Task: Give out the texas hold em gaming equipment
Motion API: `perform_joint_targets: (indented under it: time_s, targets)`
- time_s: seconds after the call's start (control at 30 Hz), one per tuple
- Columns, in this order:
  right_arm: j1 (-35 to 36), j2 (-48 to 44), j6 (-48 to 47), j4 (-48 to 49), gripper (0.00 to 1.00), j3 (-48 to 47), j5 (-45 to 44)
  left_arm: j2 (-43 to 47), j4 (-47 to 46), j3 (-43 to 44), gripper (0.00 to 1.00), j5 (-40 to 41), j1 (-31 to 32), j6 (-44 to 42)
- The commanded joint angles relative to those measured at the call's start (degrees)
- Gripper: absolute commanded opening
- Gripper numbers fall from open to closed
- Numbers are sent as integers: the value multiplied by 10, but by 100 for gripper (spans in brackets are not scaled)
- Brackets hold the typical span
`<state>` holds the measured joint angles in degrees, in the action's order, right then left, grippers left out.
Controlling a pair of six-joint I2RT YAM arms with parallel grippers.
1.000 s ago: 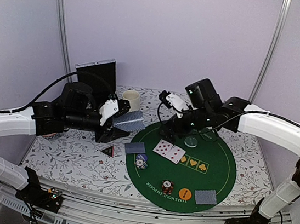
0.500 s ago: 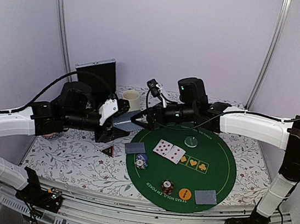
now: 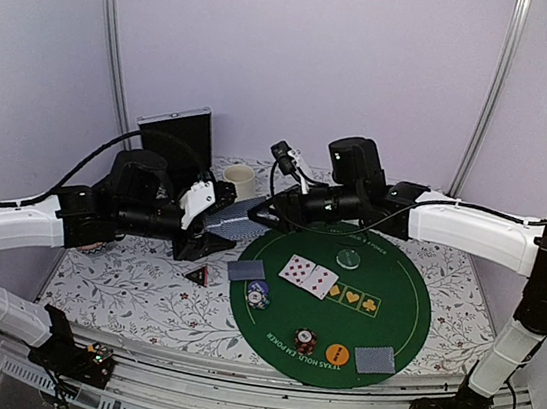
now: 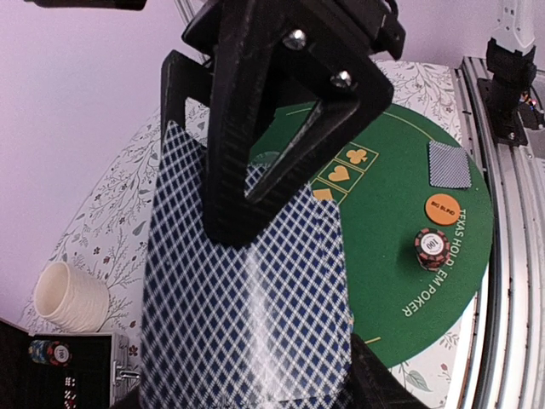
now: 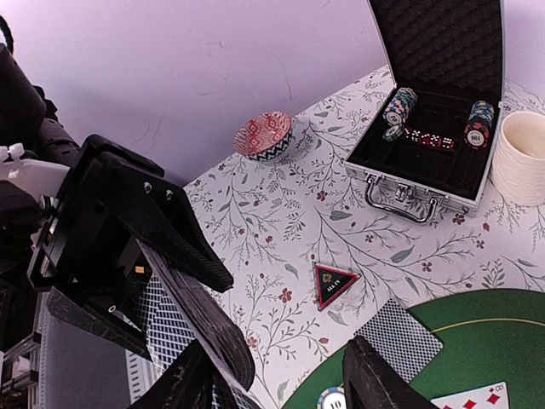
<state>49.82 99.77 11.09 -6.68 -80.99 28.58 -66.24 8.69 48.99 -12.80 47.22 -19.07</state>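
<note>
My left gripper [image 3: 212, 225] is shut on a deck of playing cards [image 4: 247, 307] with blue-checked backs, held tilted above the table left of the green mat [image 3: 396, 311]. My right gripper [image 3: 258, 213] has reached the deck's far end. Its jaws stand apart around the deck's edge [image 5: 197, 328], which lies against the left finger. On the mat lie face-up cards [image 3: 308, 276], face-down cards [image 3: 246, 270] [image 3: 375, 359], a blue-white chip stack [image 3: 258, 294], a dark red stack [image 3: 305, 341], an orange disc [image 3: 337, 354] and a pale green chip [image 3: 348, 258]. The black-red triangular token [image 5: 336, 284] rests on the floral cloth.
A silver-edged black case [image 5: 434, 128] stands open at the back left with chips inside. A cream mug [image 5: 524, 158] is beside it, and a patterned bowl [image 5: 263, 136] sits farther left. Both arms meet over the cloth left of the mat.
My right gripper swung left from above the mat's far side to the deck in my left gripper, and its jaws have narrowed. The left arm has stayed still.
</note>
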Motion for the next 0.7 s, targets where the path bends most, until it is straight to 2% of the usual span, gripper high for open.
perform_joint_targets:
  time_s: [0.0, 0.17, 0.33, 0.67]
  targets:
    - [-5, -21, -13, -37, 50, -4, -14, 11, -18, -2, 52, -6, -3, -5]
    - [-5, -36, -22, -65, 31, -10, -23, 11, -18, -2, 52, -5, -3, -5]
    - [-5, -58, -41, -129, 4, -26, -68, 11, -18, -2, 52, -4, -3, -5]
    - [-13, -152, -66, -224, 2, -31, -173, 10, -18, -2, 52, -3, -3, -4]
